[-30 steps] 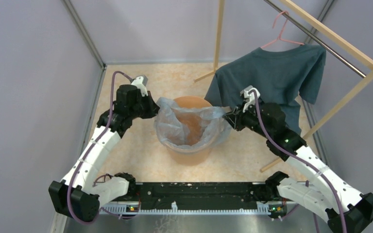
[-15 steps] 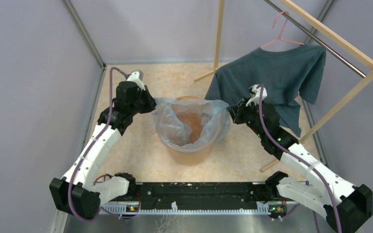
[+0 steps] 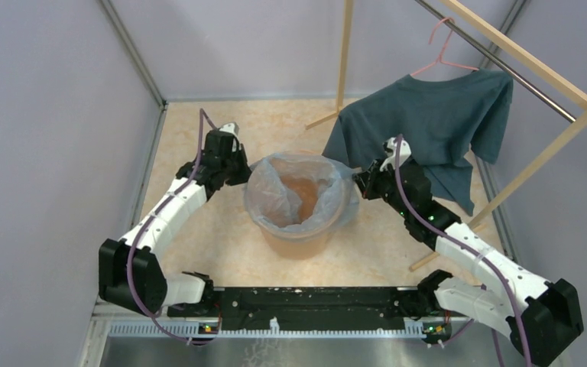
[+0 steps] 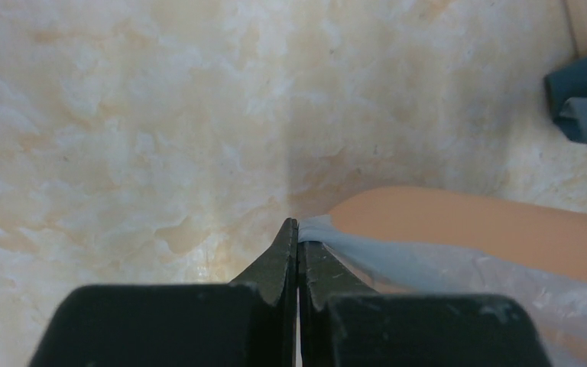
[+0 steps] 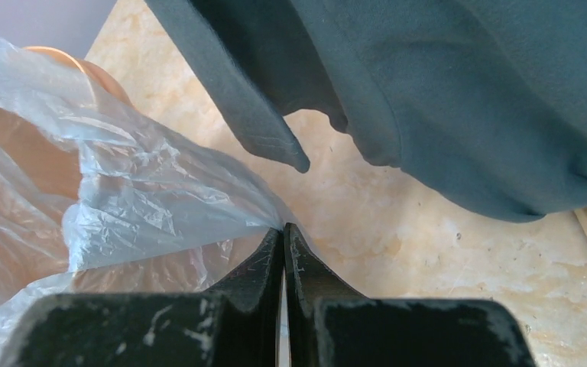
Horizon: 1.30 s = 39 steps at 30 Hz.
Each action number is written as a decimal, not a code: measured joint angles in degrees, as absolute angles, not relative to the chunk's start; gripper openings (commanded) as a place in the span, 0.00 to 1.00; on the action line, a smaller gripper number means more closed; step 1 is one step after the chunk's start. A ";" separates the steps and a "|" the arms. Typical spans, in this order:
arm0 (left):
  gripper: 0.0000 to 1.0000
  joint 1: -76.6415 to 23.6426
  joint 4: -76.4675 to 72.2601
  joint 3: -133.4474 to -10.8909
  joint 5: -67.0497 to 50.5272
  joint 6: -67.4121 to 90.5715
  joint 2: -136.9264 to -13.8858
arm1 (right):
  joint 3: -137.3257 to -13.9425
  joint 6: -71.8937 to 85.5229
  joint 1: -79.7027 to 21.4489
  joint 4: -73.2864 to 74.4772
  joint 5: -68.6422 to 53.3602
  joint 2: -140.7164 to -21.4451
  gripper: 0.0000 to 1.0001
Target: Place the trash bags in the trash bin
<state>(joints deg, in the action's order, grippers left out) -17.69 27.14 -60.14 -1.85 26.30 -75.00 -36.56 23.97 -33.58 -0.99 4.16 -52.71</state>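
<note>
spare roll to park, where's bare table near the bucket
Bare table behind the trash bin up to the back wall, and the near strip before the base rail. Crowded at the sides: left gripper and right gripper pinch the trash bag there; T-shirt hangs right.

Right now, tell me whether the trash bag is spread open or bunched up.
Spread open. The trash bag has its mouth stretched wide over the top of the trash bin, with both arms' jaws pinching opposite edges.
</note>
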 measured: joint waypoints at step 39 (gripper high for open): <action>0.78 -17.69 34.50 -41.06 2.94 37.63 -52.73 | -33.28 30.26 -32.86 14.85 -3.07 -48.73 0.72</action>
